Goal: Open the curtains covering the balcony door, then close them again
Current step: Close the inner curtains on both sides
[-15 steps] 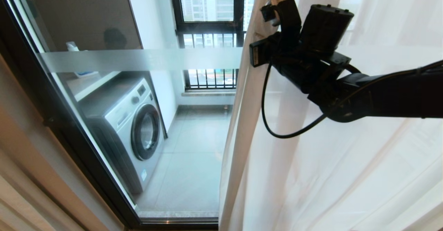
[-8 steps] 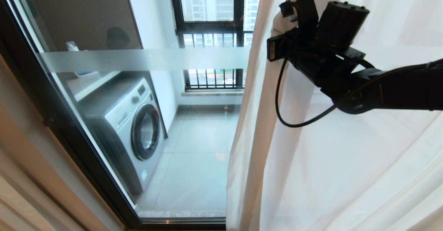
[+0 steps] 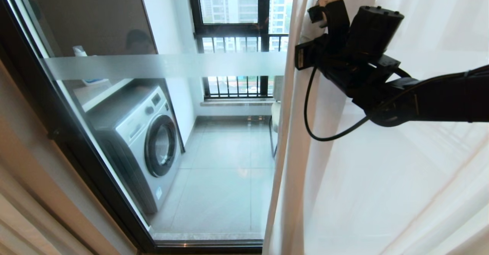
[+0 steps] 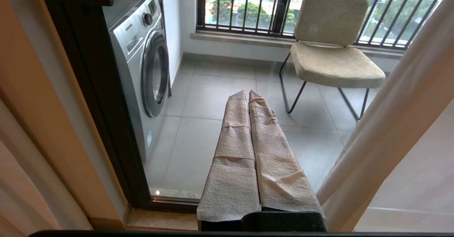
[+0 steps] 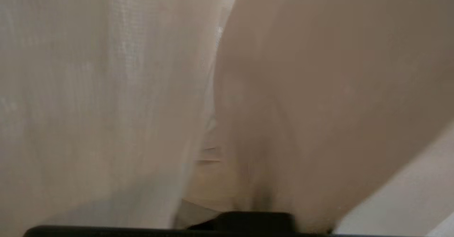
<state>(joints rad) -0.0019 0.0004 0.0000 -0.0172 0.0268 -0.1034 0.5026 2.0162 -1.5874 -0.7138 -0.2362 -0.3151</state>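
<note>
The sheer curtains (image 3: pixel 344 178) hang bunched over the right half of the frame, and the balcony door (image 3: pixel 160 66) glass at left is uncovered, so the opening looks largely done; closing is left. The right pincer (image 3: pixel 319 16), upper right, has the curtain's edge between its jaws; I cannot tell how open they are, or whether they are moving. The left pincer (image 4: pixel 248 98), jaws together, idles low.

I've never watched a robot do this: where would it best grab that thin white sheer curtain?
Probably the bunched vertical leading edge of the thin white sheer curtain, high up, approached from the room side. There the folds gather into a thick hem a claw can pinch; the flat cloth beside it offers nothing to close on.
</note>
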